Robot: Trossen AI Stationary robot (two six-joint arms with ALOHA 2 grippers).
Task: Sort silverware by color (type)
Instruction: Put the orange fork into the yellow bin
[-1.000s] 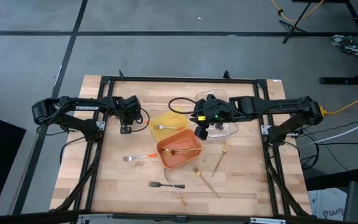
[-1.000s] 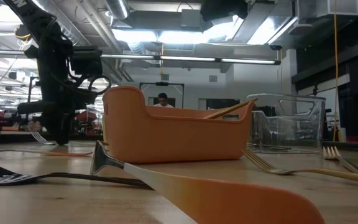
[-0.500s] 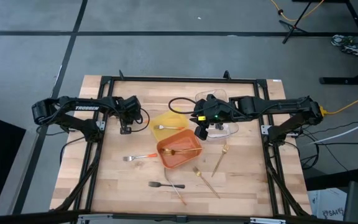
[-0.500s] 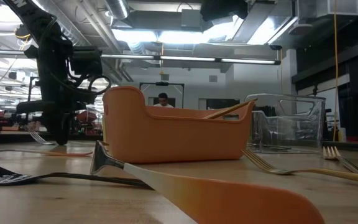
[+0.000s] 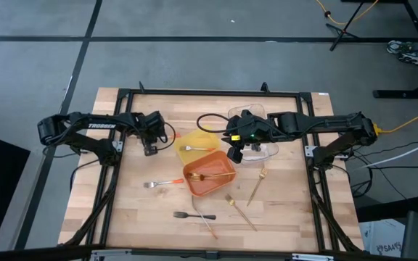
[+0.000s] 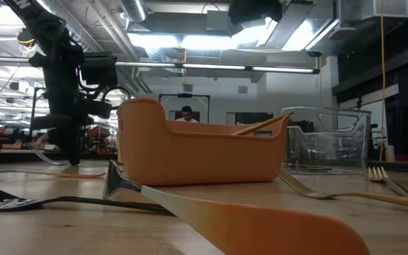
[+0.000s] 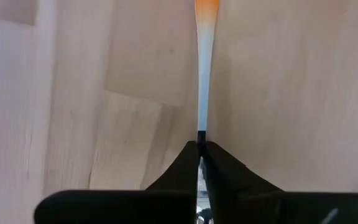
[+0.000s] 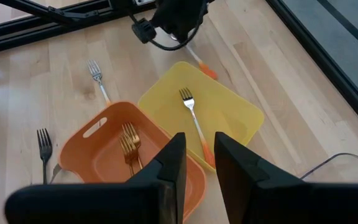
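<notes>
Left gripper (image 5: 149,150): near the table's far left, beside the yellow tray; jaws pinched together on the silver end of an orange-handled utensil (image 7: 202,74) lying on the wood.
Right gripper (image 5: 234,154): over the clear tray's near edge, just beyond the orange tray; fingers (image 8: 174,163) stand a narrow gap apart, nothing between them.
Yellow tray (image 5: 203,140): mid-table, touching the orange tray; holds one silver fork with an orange handle (image 8: 192,122).
Orange tray (image 5: 199,186): just in front of the yellow one; holds gold forks (image 8: 128,142).
Clear tray (image 5: 267,151): right of the yellow tray, under the right arm; contents cannot be told.
Loose orange-handled fork (image 5: 162,183): on the wood left of the orange tray.
Loose gold pieces (image 5: 257,183): two on the wood right of and in front of the orange tray.
Black fork (image 5: 192,214): near the front edge, beside another orange-handled piece (image 5: 206,223).
Table (image 5: 136,217): pale wood inside a black frame.
</notes>
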